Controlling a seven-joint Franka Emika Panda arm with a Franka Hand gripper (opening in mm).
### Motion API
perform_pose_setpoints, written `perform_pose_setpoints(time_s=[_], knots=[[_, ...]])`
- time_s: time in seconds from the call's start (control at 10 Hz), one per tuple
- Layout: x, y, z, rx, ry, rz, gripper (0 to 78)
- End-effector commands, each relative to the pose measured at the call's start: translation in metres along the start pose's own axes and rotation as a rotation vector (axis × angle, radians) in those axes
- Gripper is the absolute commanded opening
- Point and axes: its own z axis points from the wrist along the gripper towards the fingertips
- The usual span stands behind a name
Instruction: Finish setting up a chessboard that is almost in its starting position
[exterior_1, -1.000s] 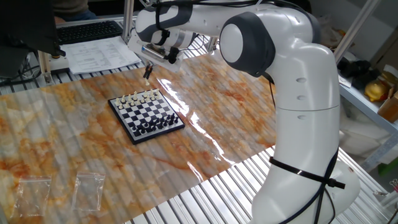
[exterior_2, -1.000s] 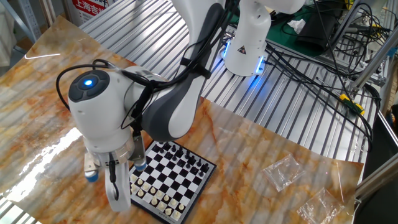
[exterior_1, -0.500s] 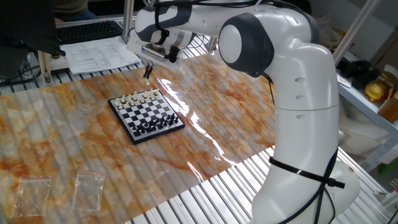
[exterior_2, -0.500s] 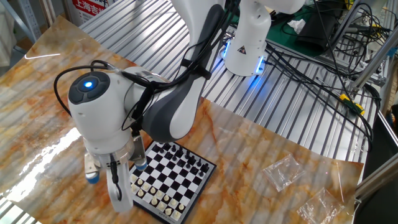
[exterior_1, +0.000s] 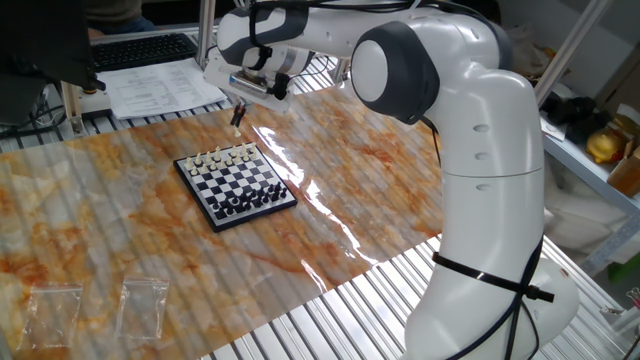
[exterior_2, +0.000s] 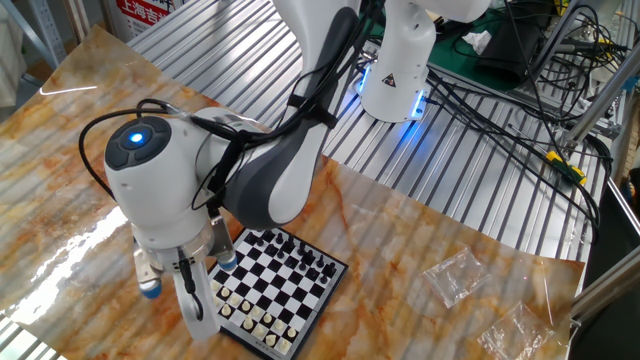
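Marbled table (exterior_1: 380, 190), slatted metal frame around it, plastic bags (exterior_1: 100, 305) lying well away from gripper. Gripper (exterior_1: 237, 117) hovering just beyond white-piece edge of chessboard (exterior_1: 237, 182), board sitting below and slightly in front. Fingers looking together, pinching a tiny piece. Advising: descending vertically, centring over the empty square, avoiding nudging neighbouring pieces.

No legible text; red sign (exterior_2: 150, 10) lettering and warning triangle (exterior_2: 386, 78) too small.

Glossy white arm (exterior_1: 490, 150); grey joints; black cables.
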Motion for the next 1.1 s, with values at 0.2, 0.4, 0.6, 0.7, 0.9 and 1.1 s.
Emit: perform_pose_setpoints(time_s=[0.2,0.4,0.6,0.7,0.9,1.1], knots=[[0.01,0.007,-0.004,-0.035,0.018,0.022,1.3],[0.018,0.015,0.0,-0.045,0.019,0.036,1.3],[0.024,0.021,0.004,-0.064,0.031,0.051,1.3],[0.024,0.022,0.005,-0.077,0.037,0.046,1.3],[0.025,0.023,0.009,-0.095,0.042,0.036,1.3],[0.027,0.022,0.013,-0.093,0.042,0.024,1.3]])
